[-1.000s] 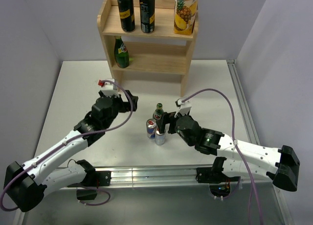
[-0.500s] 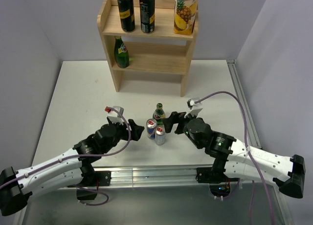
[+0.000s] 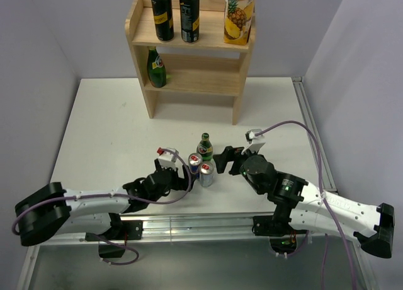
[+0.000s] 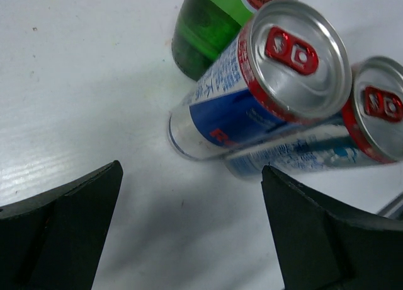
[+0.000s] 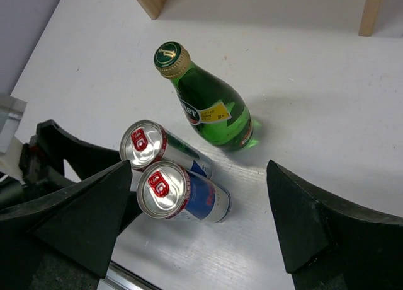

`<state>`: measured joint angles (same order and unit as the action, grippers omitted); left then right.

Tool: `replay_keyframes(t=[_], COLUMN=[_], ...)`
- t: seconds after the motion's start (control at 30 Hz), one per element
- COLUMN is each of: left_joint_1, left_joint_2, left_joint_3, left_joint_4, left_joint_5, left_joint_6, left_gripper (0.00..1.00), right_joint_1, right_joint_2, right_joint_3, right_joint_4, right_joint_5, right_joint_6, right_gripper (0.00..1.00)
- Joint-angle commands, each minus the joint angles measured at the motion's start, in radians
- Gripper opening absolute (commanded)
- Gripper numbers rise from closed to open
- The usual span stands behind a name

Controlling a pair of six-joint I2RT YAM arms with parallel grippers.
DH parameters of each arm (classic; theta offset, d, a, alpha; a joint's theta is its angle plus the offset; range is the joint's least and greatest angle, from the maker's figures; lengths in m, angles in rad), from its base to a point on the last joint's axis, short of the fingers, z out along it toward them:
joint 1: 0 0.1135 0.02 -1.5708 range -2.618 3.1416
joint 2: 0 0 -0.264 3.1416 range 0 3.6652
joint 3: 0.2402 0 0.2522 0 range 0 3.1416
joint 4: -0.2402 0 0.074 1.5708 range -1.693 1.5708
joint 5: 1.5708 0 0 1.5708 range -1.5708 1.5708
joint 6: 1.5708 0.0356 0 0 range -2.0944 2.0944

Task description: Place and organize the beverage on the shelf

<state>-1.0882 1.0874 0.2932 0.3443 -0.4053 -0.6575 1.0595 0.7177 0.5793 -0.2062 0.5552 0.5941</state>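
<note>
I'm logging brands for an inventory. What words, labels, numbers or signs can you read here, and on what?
No text can be quoted with certainty.
Near green bottle: yellow-and-white label, print too small.
Blue-and-silver cans: blue side print, blurred.
Black cans: yellow marks, too small.
Carton: pineapple picture, lettering unreadable.
Far green bottle on the shelf: label too small.

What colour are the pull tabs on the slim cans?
Red tabs, clearest in the left wrist view.
</note>
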Motion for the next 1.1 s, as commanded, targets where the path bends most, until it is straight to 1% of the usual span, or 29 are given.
replay_keyframes(t=[0.0, 0.03, 0.2, 0.5, 0.8, 0.83, 0.9, 1.0, 1.03, 1.07], left_joint_1=[-0.009, -0.009, -0.010, -0.010, -0.010, -0.010, -0.009, -0.010, -0.010, -0.009], left_joint_2=[0.097, 0.150, 0.287, 0.446, 0.555, 0.562, 0.572, 0.577, 0.575, 0.575], left_joint_3=[0.072, 0.080, 0.124, 0.205, 0.258, 0.258, 0.265, 0.276, 0.277, 0.279], left_joint_4=[0.179, 0.214, 0.301, 0.389, 0.453, 0.458, 0.461, 0.446, 0.444, 0.438], left_joint_5=[-0.082, -0.092, -0.130, -0.167, -0.211, -0.219, -0.245, -0.273, -0.277, -0.280], left_joint_6=[0.013, 0.021, 0.052, 0.071, 0.099, 0.101, 0.102, 0.104, 0.104, 0.107], left_gripper=[0.99, 0.99, 0.99, 0.99, 0.96, 0.94, 0.87, 0.74, 0.67, 0.62], right_joint_1=[0.000, -0.001, -0.003, -0.004, -0.003, -0.003, -0.004, -0.004, -0.004, -0.004], right_joint_2=[-0.018, -0.017, -0.030, -0.037, -0.021, -0.020, -0.020, -0.015, -0.012, -0.014], right_joint_3=[-0.012, -0.012, -0.022, -0.048, -0.059, -0.061, -0.065, -0.067, -0.068, -0.070], right_joint_4=[0.004, 0.004, -0.001, 0.007, 0.028, 0.030, 0.034, 0.036, 0.036, 0.040], right_joint_5=[0.020, 0.020, 0.020, 0.015, 0.002, 0.000, -0.001, -0.003, -0.005, -0.006], right_joint_6=[0.013, 0.012, 0.009, 0.009, 0.012, 0.012, 0.013, 0.015, 0.015, 0.015], right_gripper=[0.94, 0.94, 0.94, 0.94, 0.94, 0.94, 0.94, 0.94, 0.94, 0.94])
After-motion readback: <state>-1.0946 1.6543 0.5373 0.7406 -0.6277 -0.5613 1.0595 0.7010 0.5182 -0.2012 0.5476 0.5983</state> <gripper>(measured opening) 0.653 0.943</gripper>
